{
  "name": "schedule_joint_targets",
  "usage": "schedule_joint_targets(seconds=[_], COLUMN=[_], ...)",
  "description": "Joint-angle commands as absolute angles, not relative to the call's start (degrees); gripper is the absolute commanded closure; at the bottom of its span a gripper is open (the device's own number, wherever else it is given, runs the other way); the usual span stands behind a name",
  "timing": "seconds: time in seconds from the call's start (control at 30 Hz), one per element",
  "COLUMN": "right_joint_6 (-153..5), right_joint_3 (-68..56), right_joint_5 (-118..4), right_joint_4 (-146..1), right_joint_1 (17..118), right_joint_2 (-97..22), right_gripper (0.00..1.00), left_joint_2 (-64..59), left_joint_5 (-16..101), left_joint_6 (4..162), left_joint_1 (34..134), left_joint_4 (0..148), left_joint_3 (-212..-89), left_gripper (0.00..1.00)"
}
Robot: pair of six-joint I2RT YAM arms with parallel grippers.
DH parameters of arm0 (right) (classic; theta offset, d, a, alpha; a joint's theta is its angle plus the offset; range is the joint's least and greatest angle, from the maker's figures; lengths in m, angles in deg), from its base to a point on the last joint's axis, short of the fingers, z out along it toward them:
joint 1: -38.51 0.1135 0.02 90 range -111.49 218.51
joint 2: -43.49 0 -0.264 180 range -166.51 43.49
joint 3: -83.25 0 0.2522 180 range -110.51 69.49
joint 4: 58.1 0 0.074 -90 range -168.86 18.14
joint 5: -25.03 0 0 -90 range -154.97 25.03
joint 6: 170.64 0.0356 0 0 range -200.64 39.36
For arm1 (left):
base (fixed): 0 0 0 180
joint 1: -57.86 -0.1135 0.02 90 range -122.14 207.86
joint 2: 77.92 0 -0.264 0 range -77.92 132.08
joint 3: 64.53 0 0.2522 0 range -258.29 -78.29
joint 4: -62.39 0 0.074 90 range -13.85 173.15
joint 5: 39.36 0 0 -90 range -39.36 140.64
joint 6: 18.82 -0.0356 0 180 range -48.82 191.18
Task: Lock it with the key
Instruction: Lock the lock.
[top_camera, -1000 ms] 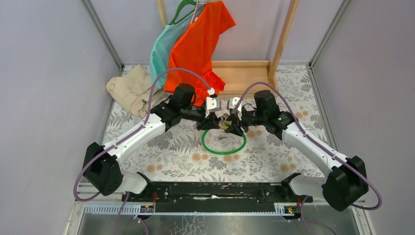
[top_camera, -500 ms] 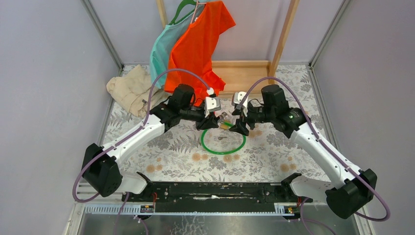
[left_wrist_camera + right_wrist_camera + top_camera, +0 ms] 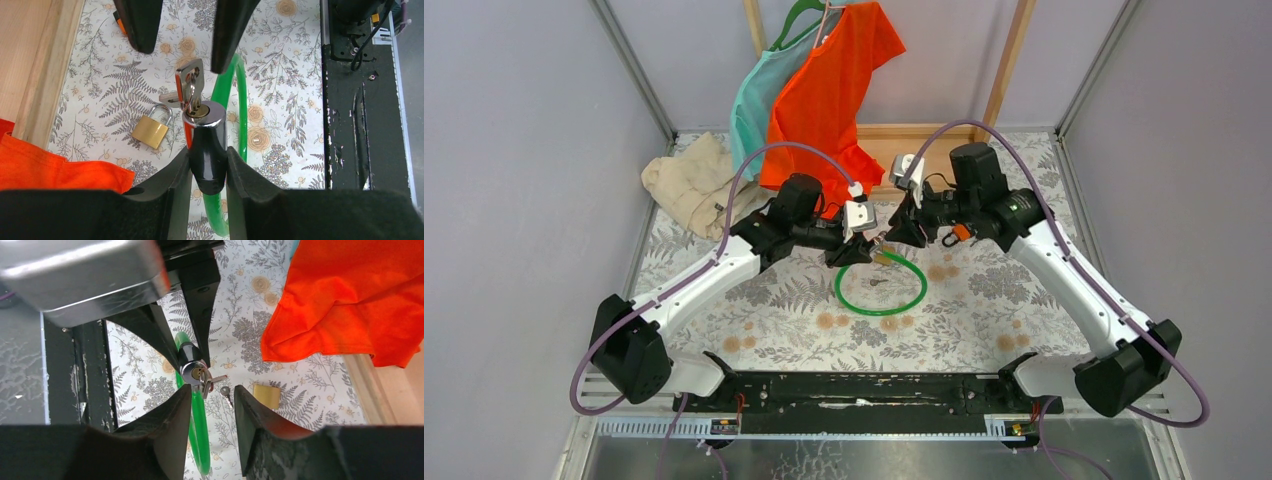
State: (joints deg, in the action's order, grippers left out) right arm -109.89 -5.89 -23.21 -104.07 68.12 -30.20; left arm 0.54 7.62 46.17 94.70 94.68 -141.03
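Left wrist — claw (image 3: 207,156) apparently clamps lock (image 3: 204,116).

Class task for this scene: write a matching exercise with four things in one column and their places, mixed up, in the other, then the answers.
1 lock cylinder
2 padlock
3 orange shirt
4 beige cloth

a hanging at the back
b heaped in the far left corner
c in the left gripper
d flat on the table

Pairs: 1c, 2d, 3a, 4b
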Motion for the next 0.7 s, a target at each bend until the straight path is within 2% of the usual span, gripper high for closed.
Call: schedule_joint_targets(seconds=[0.0, 0.23, 0.67], right_joint_6=[-106.7, -106.9, -111.9], right_joint_3=[-10.1, -9.8, -10.0], right_joint_5=[-20.9, -19.1, -17.8], right_joint_4=[-106.3, -106.3, -107.6], right_joint_1=[67.9, 67.9, 67.9], right_joint_2=[-32.3, -33.2, -34.8], right_gripper=[0.59, 0.62, 0.92], left_joint_2=[-0.2, -0.4, -0.3], left_joint_5=[8.6, 8.8, 8.9], left_joint_6=[45.0, 44.7, 44.3], left_joint_1=[95.5, 95.7, 95.9], left_joint_4=[94.1, 94.1, 94.1], left_joint_3=[-140.2, -139.9, -140.0], left_gripper=[1.0, 1.0, 1.0])
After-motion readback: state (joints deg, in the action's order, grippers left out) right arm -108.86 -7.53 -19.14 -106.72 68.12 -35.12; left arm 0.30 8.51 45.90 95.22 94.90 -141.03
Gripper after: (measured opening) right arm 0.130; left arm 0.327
